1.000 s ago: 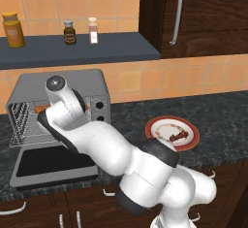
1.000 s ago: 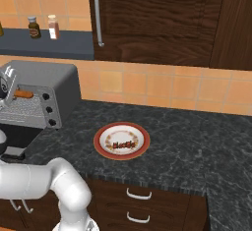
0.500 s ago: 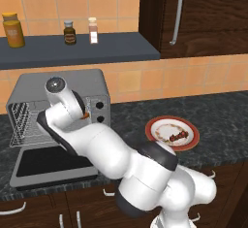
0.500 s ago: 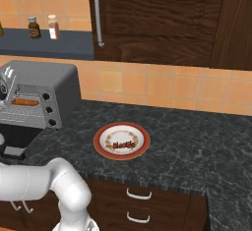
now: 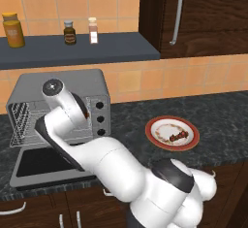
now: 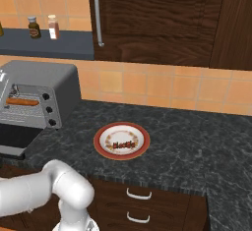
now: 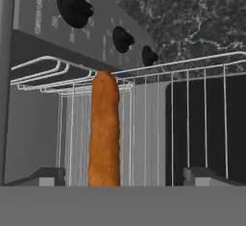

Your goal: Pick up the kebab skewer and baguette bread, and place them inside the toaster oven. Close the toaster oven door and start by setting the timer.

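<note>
Fingers (image 7: 120, 176) stand wide apart, one tip (image 7: 45, 176) on each side of the baguette (image 7: 104, 129), with clear gaps and no hold on it. In the hand view the baguette lies lengthwise on the wire rack (image 7: 192, 105) of the oven (image 5: 63, 96), one end toward the three knobs (image 7: 122, 38) at 12 o'clock. The door (image 5: 36, 161) is folded down flat in front of the cavity. The skewer (image 6: 123, 145) rests on a red-rimmed plate (image 6: 104, 149) on the surface (image 6: 197, 141), at 3 o'clock from the oven and well apart from it.

Risk: a withdrawal that drifts sideways could let a fingertip drag the loaf off the rack. A low exit path could strike the open door or catch the rack wires.

Three jars (image 5: 69, 32) stand on the shelf (image 5: 116, 47) above the oven; the dark cabinet (image 6: 162, 18) hangs at 1 o'clock. The route from oven to plate looks unobstructed.
</note>
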